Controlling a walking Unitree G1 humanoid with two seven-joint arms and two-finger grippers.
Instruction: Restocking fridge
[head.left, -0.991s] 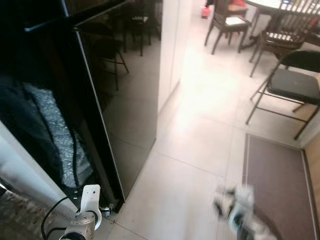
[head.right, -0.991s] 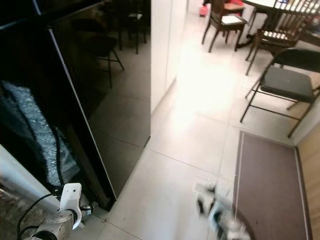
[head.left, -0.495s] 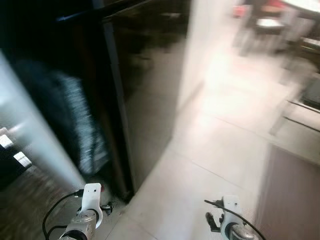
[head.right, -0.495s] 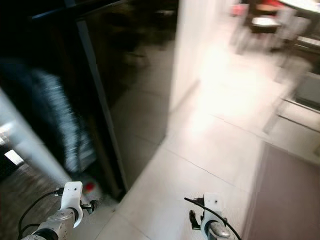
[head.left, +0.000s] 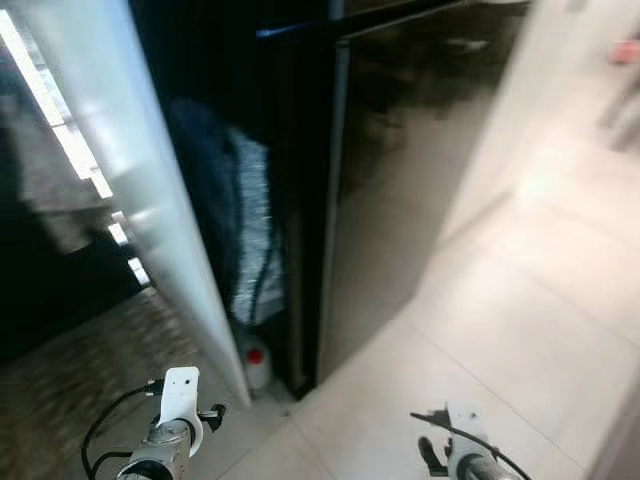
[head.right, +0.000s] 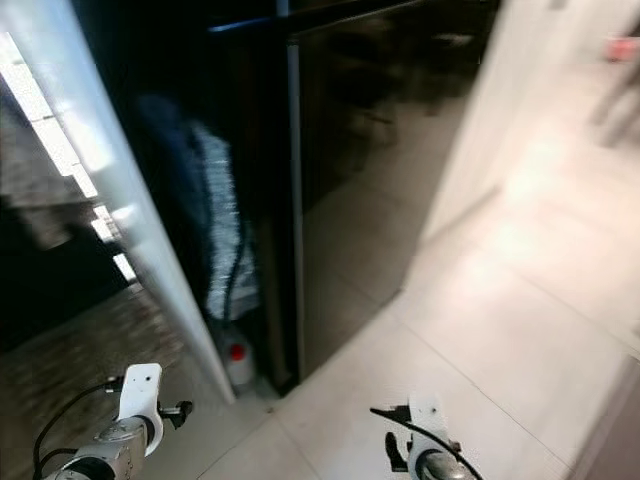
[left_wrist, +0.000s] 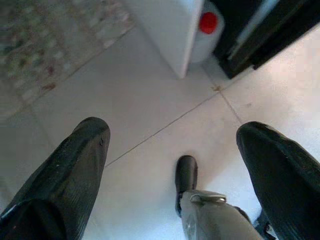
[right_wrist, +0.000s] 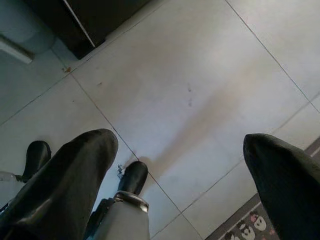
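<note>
Your fridge (head.left: 400, 180) now stands ahead, centre-right: a tall black glossy cabinet, doors shut. A second ago it sat at the left edge with the dining chairs in view; the whole picture has swung, so the robot has turned toward it and nothing in the room has moved. I judge this is still the approach. Both arms hang low over the tiled floor (right_wrist: 175, 85), the left pincer (left_wrist: 175, 150) and right pincer (right_wrist: 180, 160) each spread wide and carrying nothing. Beside the fridge a pale panel (head.left: 130, 170) leans, with a red-capped bottle (head.left: 256, 362) at its foot. Blur hides any fridge handle.
</note>
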